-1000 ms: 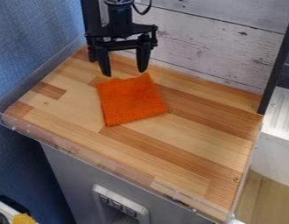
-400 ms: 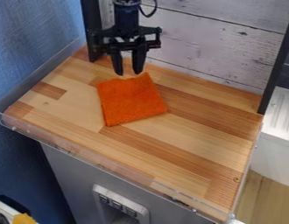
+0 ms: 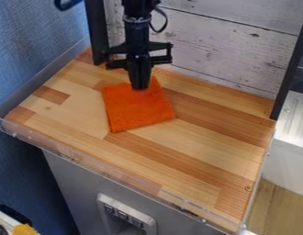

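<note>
The black gripper (image 3: 140, 86) hangs at the upper middle of the work surface, its two fingers together and pointing down. Its tips overlap the back edge of a folded orange cloth (image 3: 138, 109); whether any fabric is pinched between them cannot be made out. The cloth lies flat on the wooden surface (image 3: 203, 137), left of the middle, with one corner toward the back and its front edge slightly slanted.
A low clear rim (image 3: 105, 173) runs along the front of the surface. Behind stands a whitewashed plank wall (image 3: 215, 41), with dark upright posts (image 3: 289, 69) at the sides. A white unit (image 3: 292, 156) is at the right.
The gripper has shifted a little right and come down over the cloth's back edge. Its fingers, wide apart at first, have closed together. The cloth lies where it was.
</note>
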Controlling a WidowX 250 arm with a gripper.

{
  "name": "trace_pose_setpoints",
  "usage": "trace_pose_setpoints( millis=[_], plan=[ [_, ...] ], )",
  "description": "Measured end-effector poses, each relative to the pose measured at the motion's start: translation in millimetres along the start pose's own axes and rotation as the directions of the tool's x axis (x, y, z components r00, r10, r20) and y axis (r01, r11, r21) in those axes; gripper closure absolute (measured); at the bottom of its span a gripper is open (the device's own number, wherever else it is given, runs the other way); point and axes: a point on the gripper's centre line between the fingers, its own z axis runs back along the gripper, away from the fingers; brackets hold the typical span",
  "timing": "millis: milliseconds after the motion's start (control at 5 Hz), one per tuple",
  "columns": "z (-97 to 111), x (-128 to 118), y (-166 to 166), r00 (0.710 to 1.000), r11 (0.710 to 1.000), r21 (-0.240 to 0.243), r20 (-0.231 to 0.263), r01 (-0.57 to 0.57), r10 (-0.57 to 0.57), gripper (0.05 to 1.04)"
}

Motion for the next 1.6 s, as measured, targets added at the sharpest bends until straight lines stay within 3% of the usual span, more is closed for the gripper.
trace_pose_setpoints(
  millis=[400,800,1000,1200,1600],
  plan=[
    [-23,-2,-5,1.000,0.999,-0.037,-0.015,0.010,-0.011,1.021],
    [-34,-2,-7,1.000,0.998,-0.069,-0.002,0.010,-0.010,1.021],
    [-38,-8,-4,0.998,0.994,-0.081,0.013,0.067,-0.066,1.021],
    [-41,-14,-1,0.984,0.980,-0.090,0.046,0.175,-0.171,1.021],
    [-39,-25,18,0.912,0.911,-0.063,0.075,0.408,-0.403,1.021]
  ],
)
